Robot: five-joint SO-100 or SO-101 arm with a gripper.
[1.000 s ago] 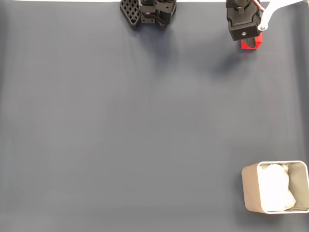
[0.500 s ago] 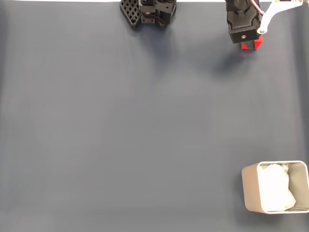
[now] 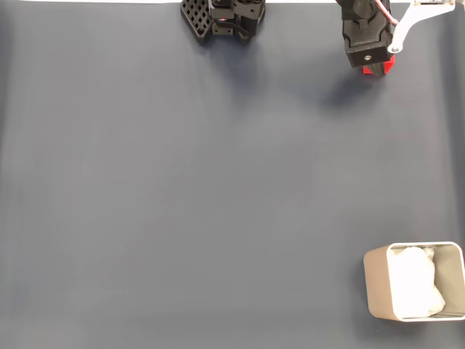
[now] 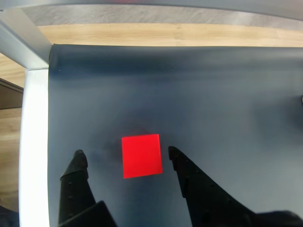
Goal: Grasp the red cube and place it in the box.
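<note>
Since a second ago the arm has moved a little down from the top edge of the fixed view, now covering more of the red cube [image 3: 381,67], of which a thin strip shows below the black arm body. In the wrist view the gripper [image 4: 125,157] is spread wide, its two black fingers [image 4: 75,179] on either side of the cube with clear gaps, touching neither face. The cube rests on the dark blue mat [image 3: 182,189] covering the desk. The box [image 3: 378,283], white lining inside, sits far off in the lower right corner of the fixed view
</note>
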